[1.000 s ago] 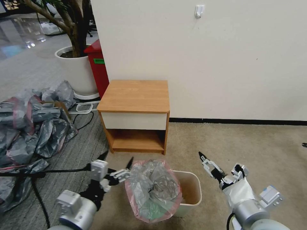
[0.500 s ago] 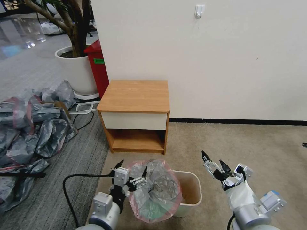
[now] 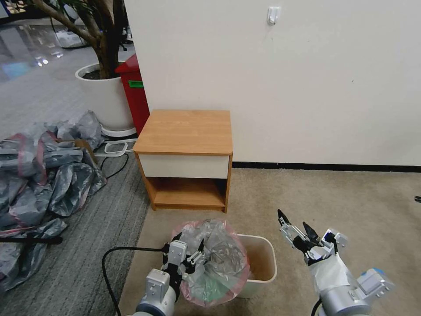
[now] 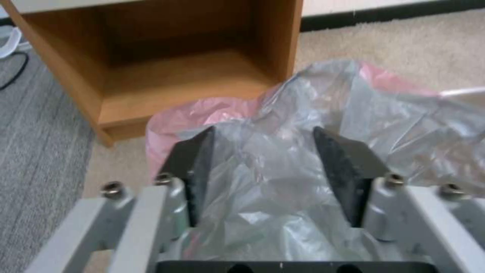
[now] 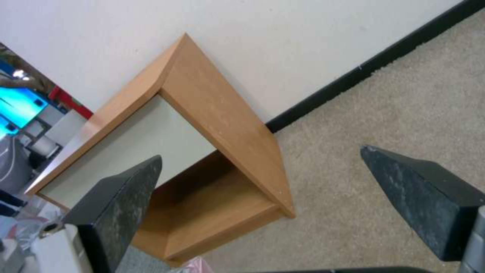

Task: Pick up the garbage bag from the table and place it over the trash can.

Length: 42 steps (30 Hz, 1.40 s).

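Garbage bag drapes the trash can; left gripper, fingers spread, straddles its crumpled plastic at nine o'clock. Right gripper, released, hovers at three o'clock.

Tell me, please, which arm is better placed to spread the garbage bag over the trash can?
Left, probably. The left claw is open, straddling the crumpled garbage bag bunched over the trash can's left side. The right claw is open above carpet, right of the can, apart from the bag.
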Available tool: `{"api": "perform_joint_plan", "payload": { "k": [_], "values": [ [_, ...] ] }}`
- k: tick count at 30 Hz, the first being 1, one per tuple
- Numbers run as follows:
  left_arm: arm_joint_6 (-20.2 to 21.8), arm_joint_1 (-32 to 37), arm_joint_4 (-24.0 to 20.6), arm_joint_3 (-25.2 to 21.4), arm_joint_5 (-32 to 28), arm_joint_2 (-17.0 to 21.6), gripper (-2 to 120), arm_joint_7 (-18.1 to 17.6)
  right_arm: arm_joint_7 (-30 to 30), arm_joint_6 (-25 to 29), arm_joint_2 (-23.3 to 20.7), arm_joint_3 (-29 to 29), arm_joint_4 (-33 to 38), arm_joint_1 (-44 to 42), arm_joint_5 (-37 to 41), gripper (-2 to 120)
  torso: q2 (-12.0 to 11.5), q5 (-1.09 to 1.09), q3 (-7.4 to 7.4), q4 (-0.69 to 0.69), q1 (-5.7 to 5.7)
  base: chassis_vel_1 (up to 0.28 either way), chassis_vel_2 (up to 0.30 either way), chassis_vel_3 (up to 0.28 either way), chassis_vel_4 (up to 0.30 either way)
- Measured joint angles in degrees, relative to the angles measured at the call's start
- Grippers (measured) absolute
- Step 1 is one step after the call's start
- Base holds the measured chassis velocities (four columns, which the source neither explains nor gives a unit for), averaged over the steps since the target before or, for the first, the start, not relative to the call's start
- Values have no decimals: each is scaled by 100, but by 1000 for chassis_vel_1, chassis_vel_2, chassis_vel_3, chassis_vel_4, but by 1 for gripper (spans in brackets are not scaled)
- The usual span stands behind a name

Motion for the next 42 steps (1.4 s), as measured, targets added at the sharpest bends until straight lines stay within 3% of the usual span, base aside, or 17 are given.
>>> {"api": "perform_joint_plan", "payload": {
  "k": [5, 7, 34, 39, 42],
  "values": [
    [35, -111, 189, 98, -13, -33, 31, -26, 0, 26, 11, -12, -2, -47, -17, 100, 0, 0, 0, 0, 0, 0, 0, 0, 0],
    [44, -140, 231, 124, -14, -48, 29, -33, 0, 33, 11, -12, -2, -62, -25, 100, 0, 0, 0, 0, 0, 0, 0, 0, 0],
    [97, -395, 788, 399, -27, -191, 32, -217, 1, 204, 89, -4, -124, -259, -134, 100, 0, 0, 0, 0, 0, 0, 0, 0, 0],
    [91, -412, 832, 412, -43, -210, 26, -265, -7, 208, 84, -3, -125, -256, -142, 100, 0, 0, 0, 0, 0, 0, 0, 0, 0],
    [-73, -406, 854, 415, -78, -212, 14, -280, -115, 187, 58, -26, -81, -232, -225, 100, 0, -1, 0, 0, 0, 0, 0, 0, 0]
  ]
}}
